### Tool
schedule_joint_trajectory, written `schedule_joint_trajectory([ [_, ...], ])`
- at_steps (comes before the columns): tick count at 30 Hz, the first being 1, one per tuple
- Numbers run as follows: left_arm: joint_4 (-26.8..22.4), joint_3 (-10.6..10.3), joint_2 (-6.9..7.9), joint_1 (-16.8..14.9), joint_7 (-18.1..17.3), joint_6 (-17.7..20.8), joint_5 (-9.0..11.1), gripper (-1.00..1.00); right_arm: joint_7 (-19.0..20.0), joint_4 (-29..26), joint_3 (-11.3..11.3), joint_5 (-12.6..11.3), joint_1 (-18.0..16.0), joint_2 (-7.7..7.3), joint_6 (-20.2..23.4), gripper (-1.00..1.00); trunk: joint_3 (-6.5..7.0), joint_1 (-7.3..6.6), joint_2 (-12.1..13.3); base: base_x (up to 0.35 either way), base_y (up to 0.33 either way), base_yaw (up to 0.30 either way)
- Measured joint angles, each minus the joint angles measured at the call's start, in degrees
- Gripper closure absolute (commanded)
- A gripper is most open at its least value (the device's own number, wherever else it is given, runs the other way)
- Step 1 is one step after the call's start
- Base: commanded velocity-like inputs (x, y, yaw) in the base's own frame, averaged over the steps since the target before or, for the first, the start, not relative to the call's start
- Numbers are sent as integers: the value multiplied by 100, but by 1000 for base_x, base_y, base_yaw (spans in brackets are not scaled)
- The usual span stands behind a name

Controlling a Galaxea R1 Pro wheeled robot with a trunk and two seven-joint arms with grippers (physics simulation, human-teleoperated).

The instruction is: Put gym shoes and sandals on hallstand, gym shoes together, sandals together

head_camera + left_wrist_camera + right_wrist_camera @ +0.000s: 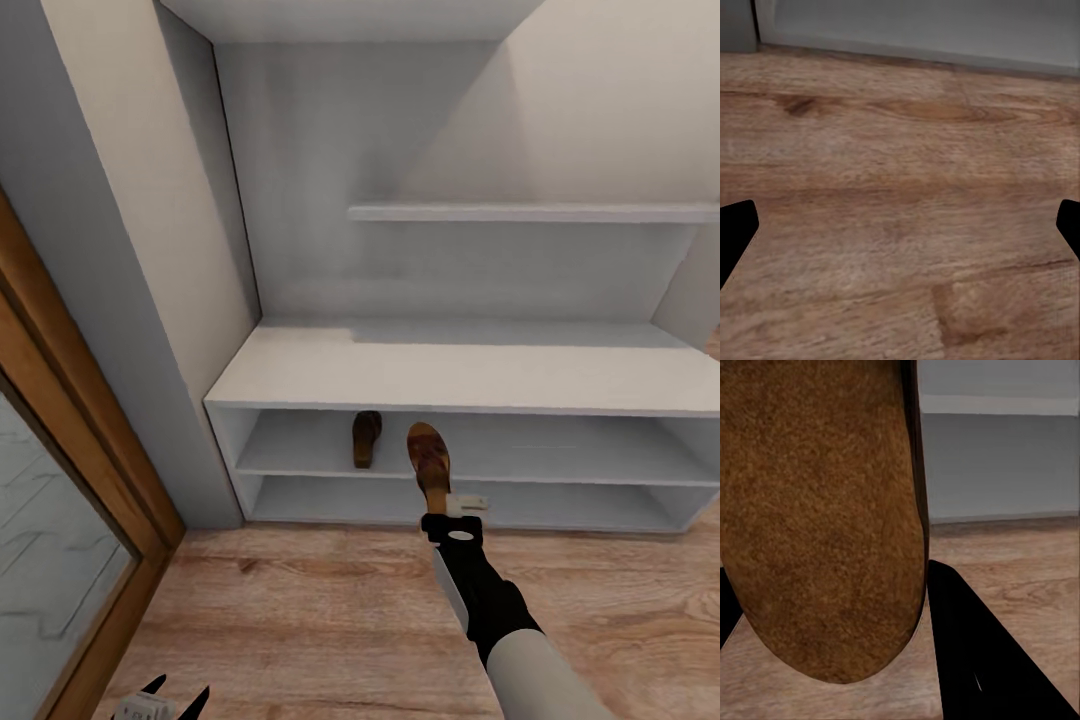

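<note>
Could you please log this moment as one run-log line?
right gripper: shut on second sandal, before hallstand | first sandal: upper shelf | left gripper: open, over floor

One sandal lies on the hallstand's upper shelf level. A second sandal hangs just right of it, before the shelves, above the corridor floor.

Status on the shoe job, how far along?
Done: one sandal sits on the rack's upper open shelf. In hand: the right claw holds the second sandal by its heel, in front of that shelf, not yet set down. The left claw is open over the floor. Left: both gym shoes, not in view.
</note>
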Motion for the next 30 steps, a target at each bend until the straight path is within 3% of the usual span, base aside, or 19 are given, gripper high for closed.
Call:
schedule_joint_trajectory([
  [16, -1, 1, 0, 0, 0, 9, 0, -100, -3, 0, 1, 2, 0, 0, 5, 100, 0, 0, 0, 324, 20, 0],
  [30, -2, 2, 0, 1, -1, 10, 0, -100, -4, 0, -4, 6, 0, 0, 6, 100, 0, 1, 0, 113, 68, 0],
])
